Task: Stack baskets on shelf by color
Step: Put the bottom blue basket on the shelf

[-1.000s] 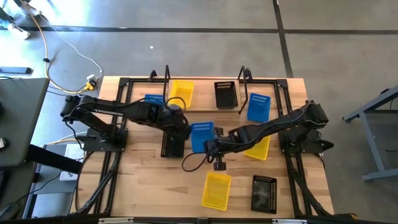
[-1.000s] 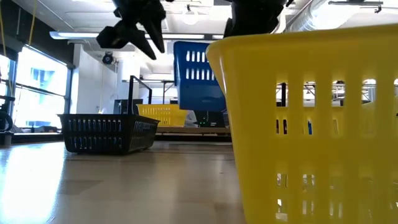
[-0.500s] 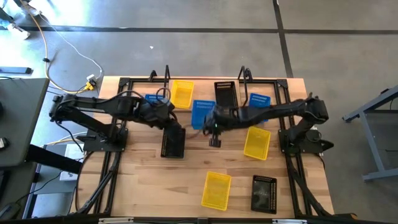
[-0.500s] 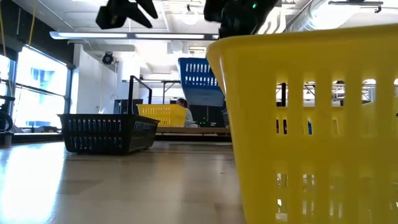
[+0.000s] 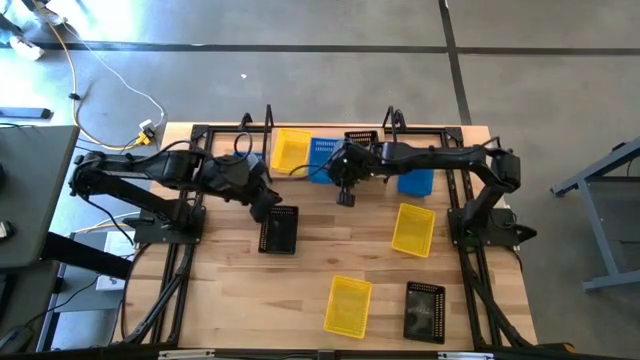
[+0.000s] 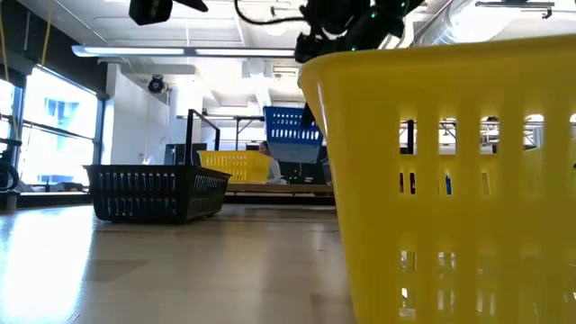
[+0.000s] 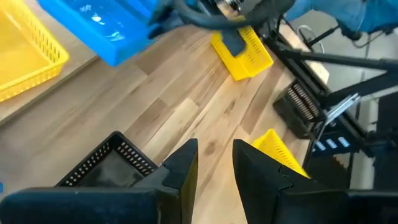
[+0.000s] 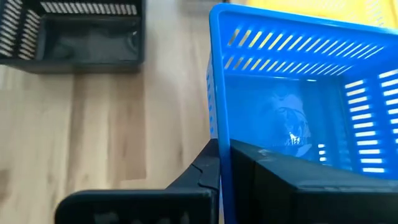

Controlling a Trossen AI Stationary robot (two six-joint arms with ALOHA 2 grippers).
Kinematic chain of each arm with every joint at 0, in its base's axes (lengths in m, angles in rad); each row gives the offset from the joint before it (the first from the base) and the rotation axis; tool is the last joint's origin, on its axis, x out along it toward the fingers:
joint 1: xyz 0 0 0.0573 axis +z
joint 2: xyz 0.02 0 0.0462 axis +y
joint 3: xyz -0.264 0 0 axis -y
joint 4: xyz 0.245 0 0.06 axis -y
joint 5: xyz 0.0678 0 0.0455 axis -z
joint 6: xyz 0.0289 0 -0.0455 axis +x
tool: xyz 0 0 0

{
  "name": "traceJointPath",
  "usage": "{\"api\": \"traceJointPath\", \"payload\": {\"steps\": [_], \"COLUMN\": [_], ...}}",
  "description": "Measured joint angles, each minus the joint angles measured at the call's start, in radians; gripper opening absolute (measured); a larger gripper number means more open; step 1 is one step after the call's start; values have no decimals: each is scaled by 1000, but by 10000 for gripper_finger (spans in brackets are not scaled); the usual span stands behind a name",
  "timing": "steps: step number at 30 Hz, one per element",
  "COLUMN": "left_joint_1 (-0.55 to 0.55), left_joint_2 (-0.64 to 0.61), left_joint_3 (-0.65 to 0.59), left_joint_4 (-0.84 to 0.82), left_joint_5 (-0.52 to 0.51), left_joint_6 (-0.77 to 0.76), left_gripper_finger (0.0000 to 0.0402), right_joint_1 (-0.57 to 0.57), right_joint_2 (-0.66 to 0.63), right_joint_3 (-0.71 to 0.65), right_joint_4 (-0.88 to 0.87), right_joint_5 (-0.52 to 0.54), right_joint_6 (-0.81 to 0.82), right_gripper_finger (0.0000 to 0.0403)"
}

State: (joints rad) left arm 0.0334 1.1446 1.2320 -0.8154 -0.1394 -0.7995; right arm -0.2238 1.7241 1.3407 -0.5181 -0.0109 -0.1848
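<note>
No text, label, brand or number can be read anywhere — not on any surface.

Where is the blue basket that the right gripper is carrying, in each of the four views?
High view: the carried blue basket is at the shelf, between the yellow basket and the right gripper.
Low view: it hangs in the upper middle, above the far yellow basket.
Left wrist view: upper left, tilted above the table.
Right wrist view: it fills the right half, clamped by its wall.
Shared landmark: that yellow basket beside it.
</note>
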Motion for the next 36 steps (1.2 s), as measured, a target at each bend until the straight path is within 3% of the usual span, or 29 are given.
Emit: {"api": "traceJointPath", "payload": {"steps": [22,36], "left_joint_1": [49,123], "left_joint_2": [24,24], "left_joint_3": [0,0], "left_joint_4": [-11,-10], "left_joint_5": [0,1], "left_joint_6": [45,45], "left_gripper_finger": [90,90], "right_joint_1": [-164,-161], "right_joint_2": [108,115], "right_joint_3": [0,0], "right_joint_4": [74,45], "right_joint_5": [-77,-95], "right_joint_6": [-138,-139], "right_gripper_finger": [0,4]}}
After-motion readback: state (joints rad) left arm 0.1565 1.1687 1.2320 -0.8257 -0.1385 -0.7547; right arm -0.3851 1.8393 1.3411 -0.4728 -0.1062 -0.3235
